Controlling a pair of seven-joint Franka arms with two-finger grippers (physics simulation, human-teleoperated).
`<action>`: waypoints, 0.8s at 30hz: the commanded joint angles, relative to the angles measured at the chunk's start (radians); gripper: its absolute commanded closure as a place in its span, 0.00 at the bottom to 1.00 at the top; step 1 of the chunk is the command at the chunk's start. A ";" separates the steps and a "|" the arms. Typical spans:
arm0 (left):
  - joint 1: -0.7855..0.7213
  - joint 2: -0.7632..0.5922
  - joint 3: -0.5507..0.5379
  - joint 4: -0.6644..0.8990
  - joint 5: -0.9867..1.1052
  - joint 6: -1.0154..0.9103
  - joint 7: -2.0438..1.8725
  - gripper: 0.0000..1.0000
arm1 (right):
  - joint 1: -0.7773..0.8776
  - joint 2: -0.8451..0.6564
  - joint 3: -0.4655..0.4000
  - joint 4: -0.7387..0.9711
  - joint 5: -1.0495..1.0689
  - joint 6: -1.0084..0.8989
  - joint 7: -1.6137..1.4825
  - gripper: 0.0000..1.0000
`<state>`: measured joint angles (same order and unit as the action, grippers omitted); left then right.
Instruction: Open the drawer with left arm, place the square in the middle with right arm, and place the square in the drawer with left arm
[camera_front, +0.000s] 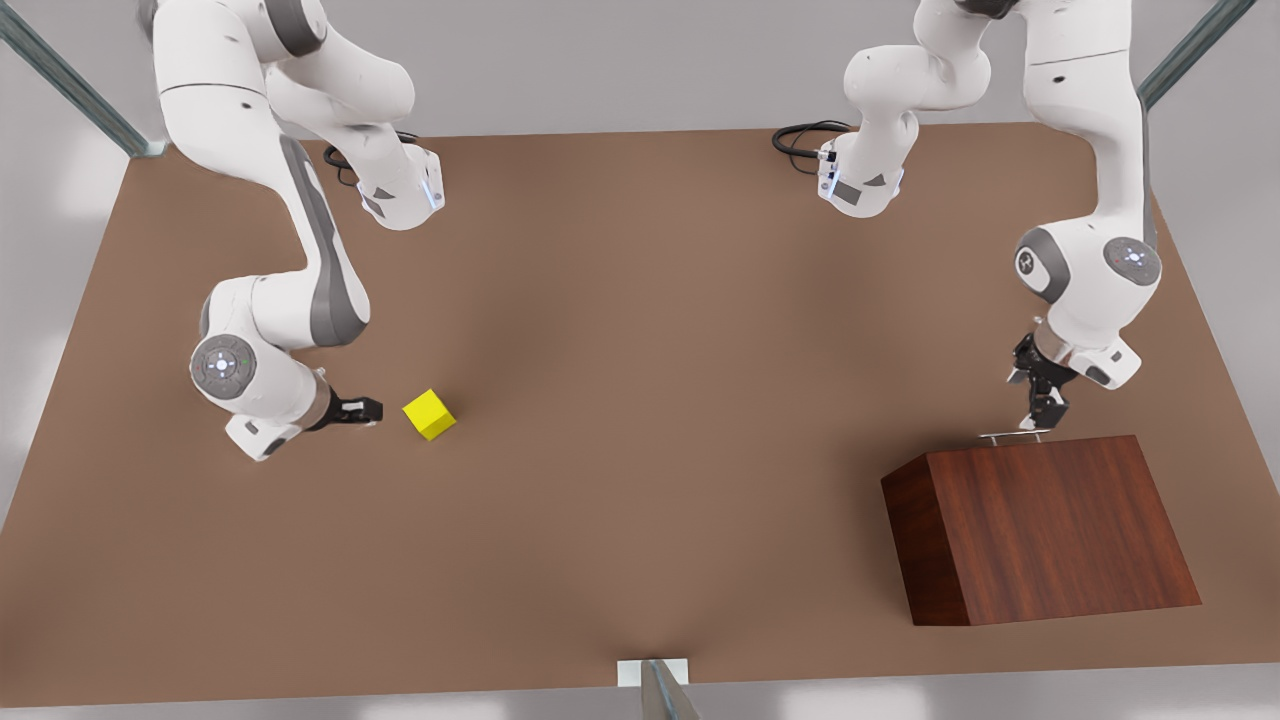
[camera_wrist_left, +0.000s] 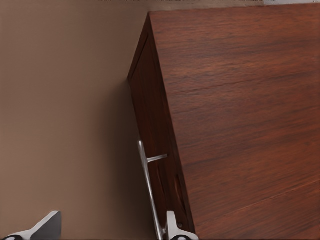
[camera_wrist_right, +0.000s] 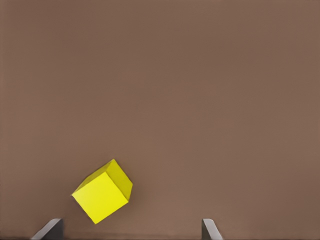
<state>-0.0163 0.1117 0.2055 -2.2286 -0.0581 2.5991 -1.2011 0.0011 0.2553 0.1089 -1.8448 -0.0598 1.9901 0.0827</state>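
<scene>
The brown tabletop (camera_front: 640, 400) lies bare between the two arms, so a gripper can pass freely across its middle. The wooden cabinet (camera_front: 1040, 530) is the one big obstacle, near the front view's right edge. Its silver handle (camera_front: 1015, 436) stands a little off the drawer front, with a thin gap behind the bar. The left gripper (camera_front: 1040, 420) hangs just above this handle, its fingers (camera_wrist_left: 47, 227) spread wide, one on each side of the bar. The yellow square (camera_front: 429, 414) stands alone near the front view's left, free on all sides. The right gripper (camera_front: 372, 410) is just beside it, fingers (camera_wrist_right: 50, 229) apart, not touching.
</scene>
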 joint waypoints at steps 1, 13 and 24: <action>-0.004 0.000 0.000 -0.002 -0.003 0.001 0.000 0.00 | -0.001 -0.004 0.000 -0.011 0.000 0.006 0.000 0.00; 0.018 0.059 0.006 -0.031 -0.008 0.118 0.000 0.00 | 0.029 0.027 0.014 -0.134 0.002 0.098 0.054 0.00; 0.021 0.077 0.006 -0.029 -0.008 0.151 0.000 0.00 | 0.079 0.012 0.032 -0.245 0.066 0.203 0.152 0.00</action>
<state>0.0077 0.1915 0.2116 -2.2580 -0.0663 2.7518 -1.2011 0.0777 0.2670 0.1355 -2.0907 0.0583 2.1945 0.2811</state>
